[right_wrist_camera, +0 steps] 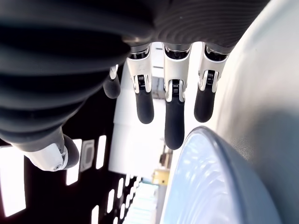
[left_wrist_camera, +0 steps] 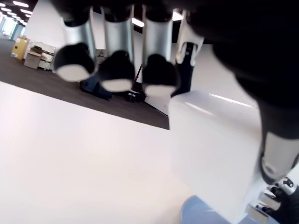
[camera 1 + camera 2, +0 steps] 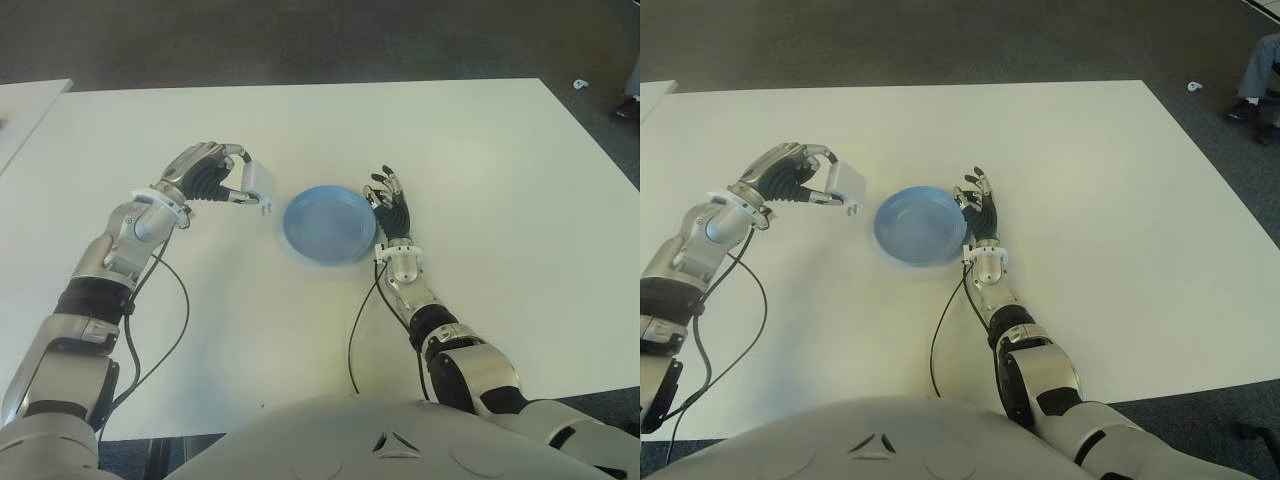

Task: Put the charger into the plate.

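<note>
White table (image 3: 480, 150), dark carpet (image 3: 300, 40) beyond

Even overhead light is falling on the white table (image 3: 480, 200), leaving it bright and nearly without shadow; only a faint soft shade is showing under the blue plate (image 3: 328, 225). The dark floor beyond the table is staying dim. In the left wrist view the fingertips (image 2: 116, 72) and the white charger (image 2: 215, 154) are sitting too close and are blurring, with a thin glare streak along the charger's top. In the right wrist view the right hand (image 1: 170, 107) is looming dark against washed-out ceiling lights.
</note>
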Controlling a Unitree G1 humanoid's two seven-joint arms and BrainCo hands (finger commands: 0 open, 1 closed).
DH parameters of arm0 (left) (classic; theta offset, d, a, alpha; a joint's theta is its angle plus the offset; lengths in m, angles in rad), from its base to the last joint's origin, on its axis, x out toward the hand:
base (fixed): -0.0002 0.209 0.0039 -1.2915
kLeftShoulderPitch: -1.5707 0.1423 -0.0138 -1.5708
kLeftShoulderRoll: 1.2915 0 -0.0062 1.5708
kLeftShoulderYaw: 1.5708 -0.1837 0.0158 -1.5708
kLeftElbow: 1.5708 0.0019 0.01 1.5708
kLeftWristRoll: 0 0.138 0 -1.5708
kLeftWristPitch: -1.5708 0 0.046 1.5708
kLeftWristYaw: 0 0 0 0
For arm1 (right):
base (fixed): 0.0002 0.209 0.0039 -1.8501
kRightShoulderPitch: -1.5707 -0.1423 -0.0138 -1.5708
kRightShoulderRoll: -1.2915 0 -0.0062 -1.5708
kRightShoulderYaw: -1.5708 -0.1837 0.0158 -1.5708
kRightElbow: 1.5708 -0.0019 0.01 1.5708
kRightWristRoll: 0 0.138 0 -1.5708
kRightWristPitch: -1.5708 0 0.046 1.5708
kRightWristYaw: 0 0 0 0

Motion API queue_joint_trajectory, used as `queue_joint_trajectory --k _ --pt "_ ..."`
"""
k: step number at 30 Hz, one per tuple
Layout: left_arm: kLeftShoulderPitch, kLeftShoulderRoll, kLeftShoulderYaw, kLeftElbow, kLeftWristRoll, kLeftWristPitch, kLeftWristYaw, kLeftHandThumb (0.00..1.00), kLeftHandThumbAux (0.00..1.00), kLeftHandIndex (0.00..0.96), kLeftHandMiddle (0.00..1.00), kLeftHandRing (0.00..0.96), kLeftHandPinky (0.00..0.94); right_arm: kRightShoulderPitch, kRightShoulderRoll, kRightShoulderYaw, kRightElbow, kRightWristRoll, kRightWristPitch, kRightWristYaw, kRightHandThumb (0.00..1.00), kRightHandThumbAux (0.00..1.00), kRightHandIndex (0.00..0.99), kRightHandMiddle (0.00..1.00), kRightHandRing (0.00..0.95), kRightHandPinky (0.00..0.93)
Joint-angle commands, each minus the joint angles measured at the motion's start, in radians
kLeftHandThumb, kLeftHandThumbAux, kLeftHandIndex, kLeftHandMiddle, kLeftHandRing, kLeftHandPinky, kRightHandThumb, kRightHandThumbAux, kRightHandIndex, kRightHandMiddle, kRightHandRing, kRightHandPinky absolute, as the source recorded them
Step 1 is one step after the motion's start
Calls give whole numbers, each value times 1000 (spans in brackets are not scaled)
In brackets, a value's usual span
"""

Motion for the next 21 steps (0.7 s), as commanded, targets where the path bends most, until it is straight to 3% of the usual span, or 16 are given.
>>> queue_joint_trajectory --k 1,21 --pt "11 -14 11 -20 -10 18 -26 748 697 443 888 878 881 99 17 -1 94 7 70 15 30 497 0 216 334 250" --pt "11 -74 -6 -105 7 99 -57 748 697 443 887 879 882 94 20 3 100 1 69 11 17 491 0 229 327 207"
